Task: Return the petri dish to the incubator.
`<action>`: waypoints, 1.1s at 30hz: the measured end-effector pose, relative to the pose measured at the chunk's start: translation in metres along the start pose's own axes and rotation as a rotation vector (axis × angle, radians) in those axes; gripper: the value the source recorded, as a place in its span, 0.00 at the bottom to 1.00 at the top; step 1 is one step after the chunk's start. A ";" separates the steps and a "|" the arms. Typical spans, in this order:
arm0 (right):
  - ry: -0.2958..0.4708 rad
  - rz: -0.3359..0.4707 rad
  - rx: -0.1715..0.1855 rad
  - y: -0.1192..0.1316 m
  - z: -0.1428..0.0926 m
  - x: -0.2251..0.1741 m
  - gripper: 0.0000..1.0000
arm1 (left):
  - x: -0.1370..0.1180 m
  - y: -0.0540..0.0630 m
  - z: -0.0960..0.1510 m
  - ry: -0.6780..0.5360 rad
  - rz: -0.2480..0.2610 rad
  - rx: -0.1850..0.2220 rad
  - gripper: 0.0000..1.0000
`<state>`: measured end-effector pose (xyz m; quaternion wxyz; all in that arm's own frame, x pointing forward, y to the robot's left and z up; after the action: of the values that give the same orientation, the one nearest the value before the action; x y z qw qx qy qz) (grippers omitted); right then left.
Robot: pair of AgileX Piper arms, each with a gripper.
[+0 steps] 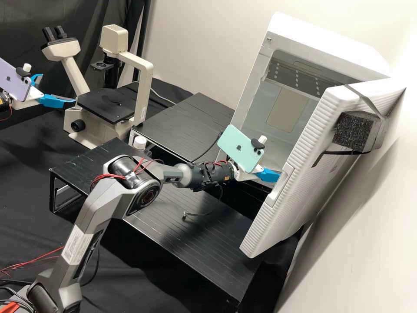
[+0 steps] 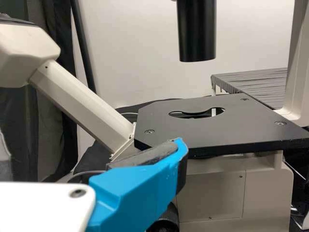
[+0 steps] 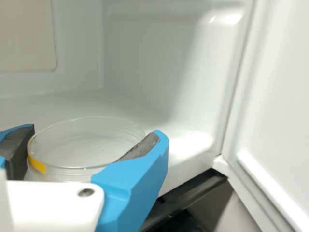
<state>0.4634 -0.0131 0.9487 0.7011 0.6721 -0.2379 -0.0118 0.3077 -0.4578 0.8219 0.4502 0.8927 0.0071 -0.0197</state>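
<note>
Count of equipment: two pincers, two phones, one petri dish, one incubator, one microscope, one jar and two slatted benches.

Item one, the right pincer (image 1: pixel 270 175), is at the open front of the incubator (image 1: pixel 330 50). It is grasping the petri dish (image 3: pixel 87 145), with one dark-padded finger on either side. The dish is upright, at the incubator's mouth, and has one yellow mark on its side. Its underside is hidden behind the pincer, so contact with the incubator floor cannot be confirmed.

Item two, the left pincer (image 1: pixel 58 88), is released, its two fingers apart with nothing between them, near the microscope (image 1: pixel 141 82).

One phone, lilac (image 1: pixel 15 80), is mounted at the left wrist; one, mint green (image 1: pixel 241 148), at the right. The incubator door (image 1: pixel 299 161) is open and carries one strap and one black foam block (image 1: pixel 352 130). The jar (image 1: pixel 140 143), white-capped, is on the nearer slatted bench (image 1: pixel 208 243); the farther bench (image 1: pixel 186 121) lies between microscope and incubator.

Comparison of views: the high view gives the microscope's two eyepieces (image 1: pixel 54 33); the left wrist view gives the shaped opening in its stage (image 2: pixel 212 125) and three screws around it. The right wrist view gives the clear round wall of the dish and the incubator's pale interior.
</note>
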 end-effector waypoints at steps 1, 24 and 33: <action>-0.004 0.001 -0.008 -0.002 0.001 0.003 0.00 | 0.000 0.000 0.000 0.000 0.000 0.000 1.00; -0.033 -0.042 0.063 -0.019 0.006 0.037 0.00 | 0.000 0.000 0.000 0.000 0.000 0.000 1.00; -0.019 -0.067 0.078 -0.020 0.004 0.039 1.00 | 0.000 0.000 0.000 0.000 0.000 0.000 1.00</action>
<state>0.5023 -0.0316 0.9424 0.6712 0.7063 -0.2225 -0.0323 0.3077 -0.4578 0.8219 0.4502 0.8927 0.0071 -0.0197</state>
